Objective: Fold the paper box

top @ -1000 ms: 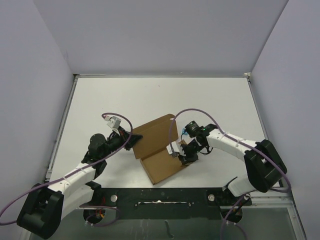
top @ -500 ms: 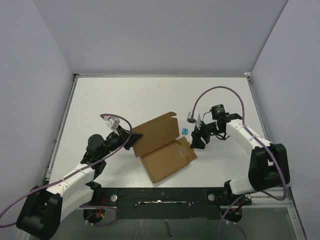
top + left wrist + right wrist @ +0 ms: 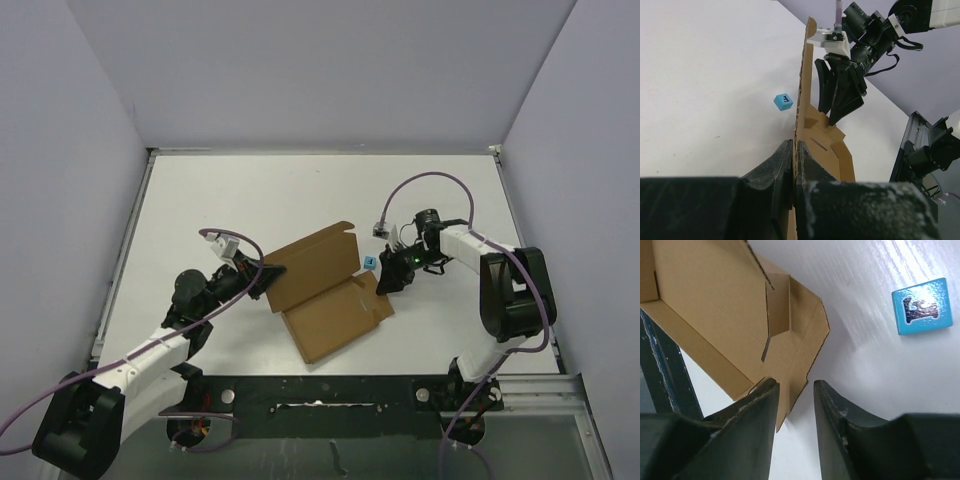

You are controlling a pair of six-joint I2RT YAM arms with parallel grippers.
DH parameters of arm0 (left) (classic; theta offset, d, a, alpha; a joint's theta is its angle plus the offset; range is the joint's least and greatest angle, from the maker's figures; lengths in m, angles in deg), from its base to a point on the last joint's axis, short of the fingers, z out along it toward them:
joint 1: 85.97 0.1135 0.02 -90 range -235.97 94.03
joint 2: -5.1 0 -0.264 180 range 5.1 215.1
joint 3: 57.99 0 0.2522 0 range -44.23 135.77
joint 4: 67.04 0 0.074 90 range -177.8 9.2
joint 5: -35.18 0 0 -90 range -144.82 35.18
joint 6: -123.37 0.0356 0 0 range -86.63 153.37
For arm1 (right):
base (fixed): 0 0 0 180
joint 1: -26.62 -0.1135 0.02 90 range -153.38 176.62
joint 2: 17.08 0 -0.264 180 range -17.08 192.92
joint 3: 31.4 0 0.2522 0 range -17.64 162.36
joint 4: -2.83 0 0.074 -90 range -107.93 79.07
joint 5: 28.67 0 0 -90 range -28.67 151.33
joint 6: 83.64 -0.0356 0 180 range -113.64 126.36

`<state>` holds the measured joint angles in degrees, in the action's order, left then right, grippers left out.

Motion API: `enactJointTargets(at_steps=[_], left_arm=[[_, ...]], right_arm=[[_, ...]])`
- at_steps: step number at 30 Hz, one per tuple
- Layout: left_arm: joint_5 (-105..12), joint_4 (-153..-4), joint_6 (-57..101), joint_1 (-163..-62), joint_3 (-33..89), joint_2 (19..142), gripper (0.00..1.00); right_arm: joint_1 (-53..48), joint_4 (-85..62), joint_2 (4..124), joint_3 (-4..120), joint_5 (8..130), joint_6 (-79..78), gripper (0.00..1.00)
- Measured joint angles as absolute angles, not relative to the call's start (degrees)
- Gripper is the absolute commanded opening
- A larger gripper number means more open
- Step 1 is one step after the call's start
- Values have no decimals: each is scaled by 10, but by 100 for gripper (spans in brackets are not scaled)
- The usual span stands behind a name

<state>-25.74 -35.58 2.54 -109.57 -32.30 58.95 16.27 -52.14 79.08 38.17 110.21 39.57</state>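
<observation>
A small blue cube with a dark printed mark point(image 3: 370, 263) sits on the white surface point(image 3: 250, 200), just off the right edge of the plain brown cardboard paper box point(image 3: 325, 290) and not touching it. A purple cable point(image 3: 430, 182) arches over the right arm on the box's right side. A black rail point(image 3: 320, 390) runs along the surface's edge on the box's near side.

The box lies near the middle of the surface, partly folded: one creased panel lies flat on the near side, and the other stands up on edge in the left wrist view. The left jaws are clamped on the box's left edge, with the standing panel pinched between the black fingers point(image 3: 775, 165). The right jaws are at the box's right edge, slightly apart. The pointed corner of a slit flap reaches into the gap between the fingers point(image 3: 832, 405), and neither pad presses on it. The cube lies just beyond these jaws.
</observation>
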Motion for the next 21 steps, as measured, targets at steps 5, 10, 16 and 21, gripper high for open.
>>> enactJointTargets(at_steps=[5,10,16,21], left_arm=[[-257,-352,25,-1097,-323,589,0],[-259,-353,26,-1099,-318,589,0],[-261,-351,47,-1115,-262,614,0],[-259,-338,82,-1125,-205,664,0]], right_arm=[[150,-520,806,387,1098,376,3],[148,-515,787,390,1083,358,0],[146,-472,684,387,1027,332,0],[124,-368,595,333,948,313,0]])
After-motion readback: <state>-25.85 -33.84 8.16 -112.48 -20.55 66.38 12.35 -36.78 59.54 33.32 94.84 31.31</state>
